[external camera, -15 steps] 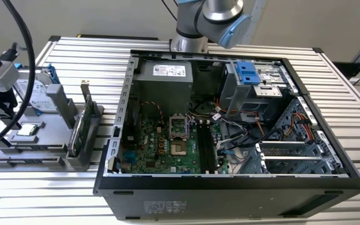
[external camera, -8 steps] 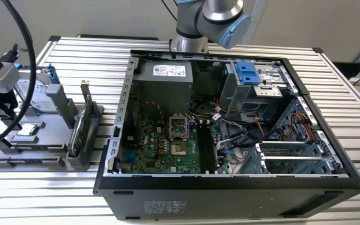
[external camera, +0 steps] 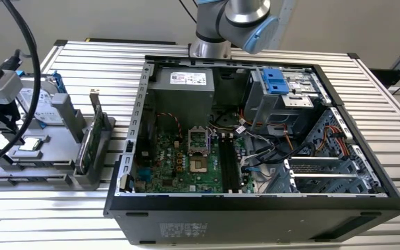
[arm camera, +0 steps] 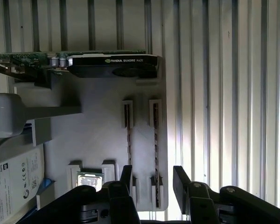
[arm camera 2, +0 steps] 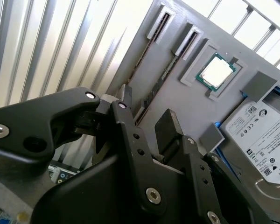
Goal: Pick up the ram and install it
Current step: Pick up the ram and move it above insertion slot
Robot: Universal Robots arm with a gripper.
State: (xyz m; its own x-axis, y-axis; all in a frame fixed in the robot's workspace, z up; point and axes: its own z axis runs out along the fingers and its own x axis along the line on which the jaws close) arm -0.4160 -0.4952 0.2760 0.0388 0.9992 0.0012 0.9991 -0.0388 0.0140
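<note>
**Work surface.** A slatted aluminium table carries an open computer case at centre frame and a grey parts tray at the exterior view's left.

**Ram location.** The ram stands on edge in a tray slot, right of centre in the first wrist view. A second stick stands just beside it in a parallel slot. The ram is not yet lifted.

**Gripper state.** The gripper hangs above the slot ends at lower centre, spread wide and holding nothing.

**Hazards (judgement).**
- Misalignment: one finger lies over the second stick's line. Lowered like this, it could strike that stick's edge or clamp both sticks.
- Uncertain centring: the second wrist view suggests a different line-up, so it cannot be confirmed which stick is centred.
- End grip: gripping near one end could cock the ram and jam it in its slot.
</note>
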